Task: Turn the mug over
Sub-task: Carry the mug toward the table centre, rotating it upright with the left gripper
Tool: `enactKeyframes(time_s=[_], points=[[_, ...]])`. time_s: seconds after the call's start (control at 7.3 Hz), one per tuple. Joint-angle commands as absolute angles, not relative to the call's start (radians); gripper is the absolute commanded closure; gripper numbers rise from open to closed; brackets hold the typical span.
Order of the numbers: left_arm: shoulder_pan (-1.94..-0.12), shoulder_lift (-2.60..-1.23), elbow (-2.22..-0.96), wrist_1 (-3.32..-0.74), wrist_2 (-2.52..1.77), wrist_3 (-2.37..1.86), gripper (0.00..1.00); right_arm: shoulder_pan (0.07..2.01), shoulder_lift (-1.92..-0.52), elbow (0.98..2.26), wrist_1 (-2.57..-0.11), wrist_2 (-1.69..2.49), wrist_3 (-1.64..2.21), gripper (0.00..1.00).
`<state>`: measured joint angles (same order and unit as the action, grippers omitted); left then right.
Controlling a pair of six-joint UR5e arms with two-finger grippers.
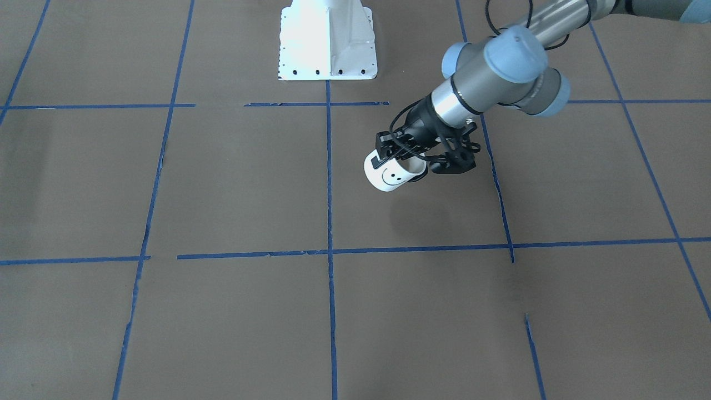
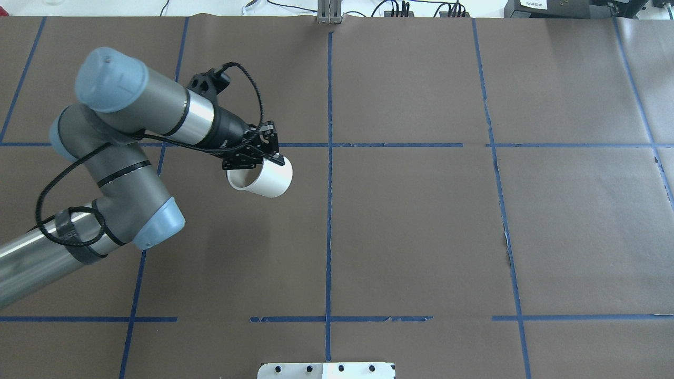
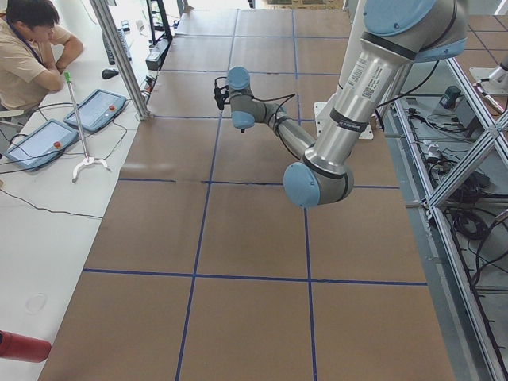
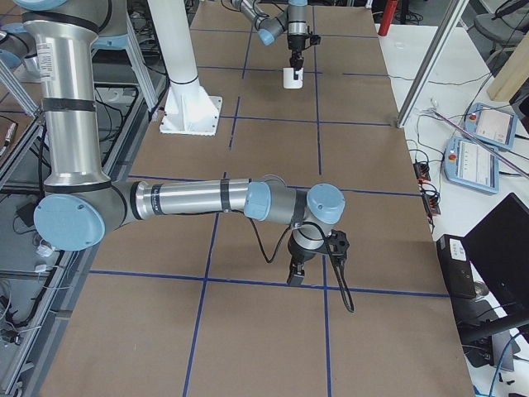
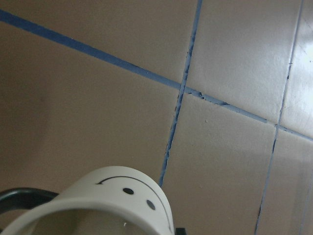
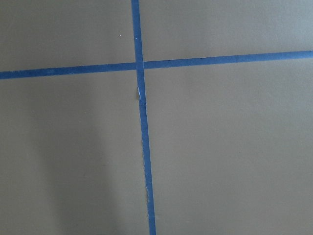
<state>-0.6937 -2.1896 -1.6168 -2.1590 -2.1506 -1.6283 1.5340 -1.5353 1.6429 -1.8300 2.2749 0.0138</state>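
My left gripper (image 1: 397, 158) is shut on the rim of the white mug (image 1: 391, 176) and holds it tilted on its side above the brown table, with a shadow under it. The black smiley face points away from the robot. In the overhead view the mug (image 2: 266, 179) hangs below the gripper (image 2: 263, 155), its open mouth turned toward the arm. The left wrist view shows the mug's rim and face (image 5: 112, 196) close up. The mug also shows far off in the exterior right view (image 4: 293, 78). My right gripper (image 4: 297, 269) hangs low over the table; it is open.
Blue tape lines (image 1: 329, 183) divide the brown table into squares. The white robot base plate (image 1: 328, 39) stands at the robot's edge of the table. An operator (image 3: 28, 48) sits beyond the far edge, beside tablets (image 3: 95, 107).
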Motion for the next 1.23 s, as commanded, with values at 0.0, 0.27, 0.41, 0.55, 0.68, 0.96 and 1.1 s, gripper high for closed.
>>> enactKeyframes(time_s=[0.0,0.27,0.41,0.55,0.68,0.96,1.1], points=[[-0.631,-2.421,-1.526,-1.784,-2.020,-1.457,1.00,1.534,-1.536,1.643,-1.830,2.275,0.014,0.00],[-0.548,-2.476,-1.432,-1.749,-1.979,-1.320,1.00,1.534,-1.535,1.643,-1.830,2.275,0.014,0.00],[-0.531,-2.494,-1.373,-1.749,-1.977,-1.306,1.00,1.534,-1.536,1.643,-1.830,2.275,0.014,0.00],[-0.520,-2.494,-1.365,-1.749,-1.977,-1.287,0.93,1.534,-1.536,1.643,-1.830,2.275,0.014,0.00],[-0.506,-2.491,-1.364,-1.746,-1.974,-1.282,0.53,1.534,-1.534,1.643,-1.830,2.275,0.014,0.00],[-0.508,-2.493,-1.394,-1.744,-1.976,-1.284,0.01,1.534,-1.536,1.643,-1.830,2.275,0.014,0.00],[-0.529,-2.481,-1.475,-1.706,-1.977,-1.278,0.01,1.534,-1.536,1.643,-1.830,2.275,0.014,0.00]])
